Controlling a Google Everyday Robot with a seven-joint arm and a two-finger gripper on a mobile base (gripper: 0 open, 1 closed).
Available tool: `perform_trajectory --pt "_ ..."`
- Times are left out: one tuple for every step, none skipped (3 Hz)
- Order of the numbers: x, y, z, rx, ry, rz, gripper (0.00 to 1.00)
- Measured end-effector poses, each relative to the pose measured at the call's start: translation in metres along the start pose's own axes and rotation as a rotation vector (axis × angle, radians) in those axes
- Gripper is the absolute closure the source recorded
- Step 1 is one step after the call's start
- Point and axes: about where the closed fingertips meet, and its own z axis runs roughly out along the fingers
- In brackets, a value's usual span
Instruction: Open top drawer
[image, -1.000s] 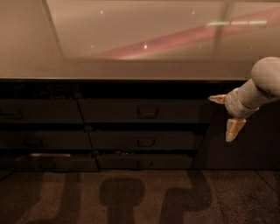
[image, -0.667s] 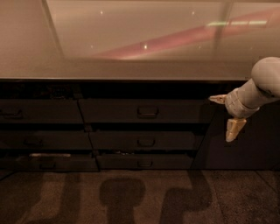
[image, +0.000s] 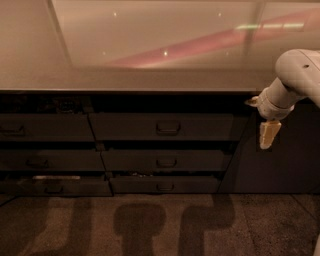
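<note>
Where six drawers (image: 166, 162) show, one end effector (image: 266, 131) hangs right of the top drawer (image: 165, 126), grip unclear.

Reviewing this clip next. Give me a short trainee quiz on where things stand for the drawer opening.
1. True or false: the gripper is touching the handle of the top drawer.
2. Where is the gripper in relation to the top drawer? A) left of it. B) right of it, in front of the plain dark panel. C) directly below it.
3. How many handles are on the top drawer's front, and where?

Key: 1 false, the gripper is well apart from the handle. 2 B. 3 one, centred.
</note>
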Motion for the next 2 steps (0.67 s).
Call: perform_trajectory --pt "-0.001 0.002 0.005 -0.004 -0.02 -0.005 0.0" --pt "0.004 0.015 0.066 -0.017 0.031 -0.048 0.0"
